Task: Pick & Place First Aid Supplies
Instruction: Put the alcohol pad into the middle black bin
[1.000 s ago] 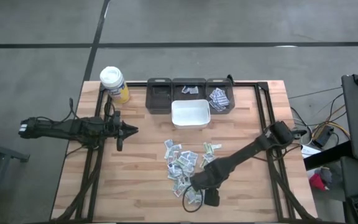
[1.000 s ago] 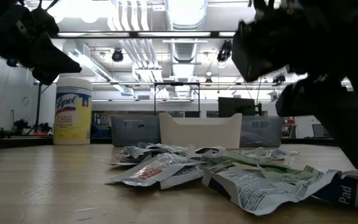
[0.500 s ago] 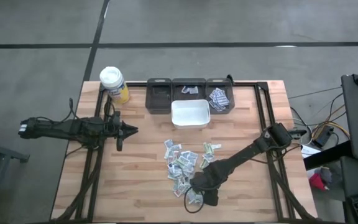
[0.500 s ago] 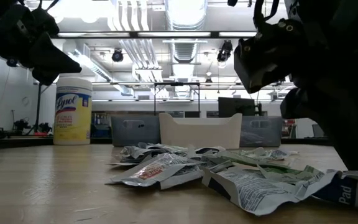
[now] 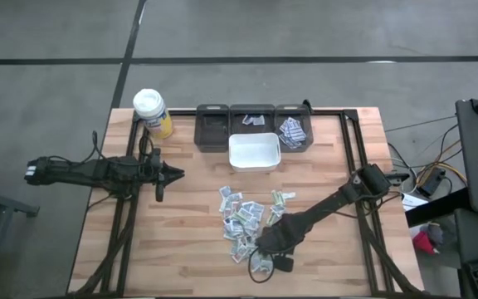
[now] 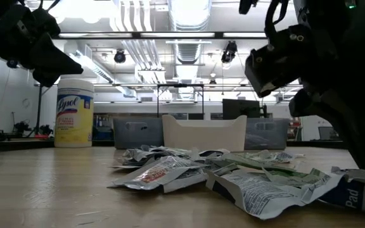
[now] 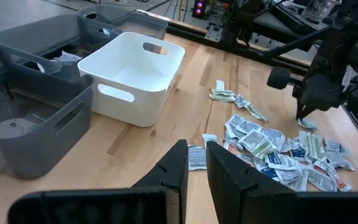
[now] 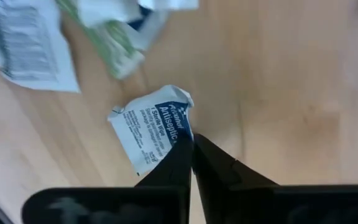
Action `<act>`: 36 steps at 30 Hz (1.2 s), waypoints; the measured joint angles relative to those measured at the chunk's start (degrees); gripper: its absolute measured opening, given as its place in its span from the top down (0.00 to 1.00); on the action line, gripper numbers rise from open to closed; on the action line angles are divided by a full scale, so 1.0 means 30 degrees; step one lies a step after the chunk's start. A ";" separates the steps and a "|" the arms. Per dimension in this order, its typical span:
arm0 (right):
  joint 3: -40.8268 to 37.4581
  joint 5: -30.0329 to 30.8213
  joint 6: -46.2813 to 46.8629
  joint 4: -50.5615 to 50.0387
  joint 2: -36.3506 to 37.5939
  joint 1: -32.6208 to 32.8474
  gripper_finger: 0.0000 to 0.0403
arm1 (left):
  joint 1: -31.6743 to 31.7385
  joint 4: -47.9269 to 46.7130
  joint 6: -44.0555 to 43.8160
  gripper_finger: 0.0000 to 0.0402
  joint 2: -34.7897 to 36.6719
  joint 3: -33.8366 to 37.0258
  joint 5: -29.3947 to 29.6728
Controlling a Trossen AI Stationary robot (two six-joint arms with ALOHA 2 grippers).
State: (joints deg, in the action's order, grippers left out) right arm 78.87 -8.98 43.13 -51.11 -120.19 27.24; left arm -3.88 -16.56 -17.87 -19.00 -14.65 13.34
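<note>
Right gripper (image 8: 190, 144), wide a second ago, now pinches one antiseptic packet (image 8: 151, 127); left gripper (image 7: 193, 163) idle, fingers slightly parted, over worktop (image 5: 189, 241).

- Ceiling strip lights (image 6: 189, 12) glare white in the low view.
- Beneath them, both arms read as black silhouettes.
- The nearest packet (image 6: 258, 190) below them is soft-focused.
- The overhead view is evenly bright.

My right tool (image 8: 190, 144) is down low with fingers pinched together, arm stretched diagonally; left tool (image 7: 194, 163) hovers idle, fingers slightly parted.
</note>
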 joint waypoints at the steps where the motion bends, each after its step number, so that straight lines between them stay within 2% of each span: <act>1: -0.0024 -0.0006 -0.0195 -0.0265 0.0062 -0.0010 0.97 | -0.0007 0.0000 0.0000 0.87 0.0000 0.0001 0.0000; 9: -0.0412 0.0326 -0.4512 -0.1462 0.1919 -0.0600 0.98 | 0.0000 0.0080 -0.0058 0.87 0.0000 0.0005 0.0000; 17: -0.0291 -0.0088 -1.0024 0.0127 0.4905 -0.2706 0.98 | -0.0007 0.0112 -0.0102 0.87 0.0000 0.0005 0.0000; 26: -0.0245 -0.0463 -1.2467 0.6627 0.6927 -0.6561 0.98 | -0.0007 0.0433 -0.0109 0.87 0.0000 -0.0001 0.0000; 32: -0.0226 -0.0259 -1.2846 1.0773 0.6980 -0.9220 0.98 | -0.0007 0.0525 -0.0034 0.87 0.0000 0.0001 0.0000; 34: -0.0219 0.0947 -1.2396 1.1568 0.6947 -1.0016 0.98 | -0.0004 0.0525 -0.0022 0.87 0.0000 0.0004 0.0000; 36: -0.0219 0.2974 -1.2280 1.1570 0.6939 -1.0785 0.98 | -0.0003 0.0525 -0.0015 0.87 0.0000 0.0005 0.0000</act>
State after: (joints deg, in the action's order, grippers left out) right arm 78.22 -0.06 6.29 -16.40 -99.37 -5.11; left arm -3.89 -14.98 -17.91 -19.00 -14.63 13.34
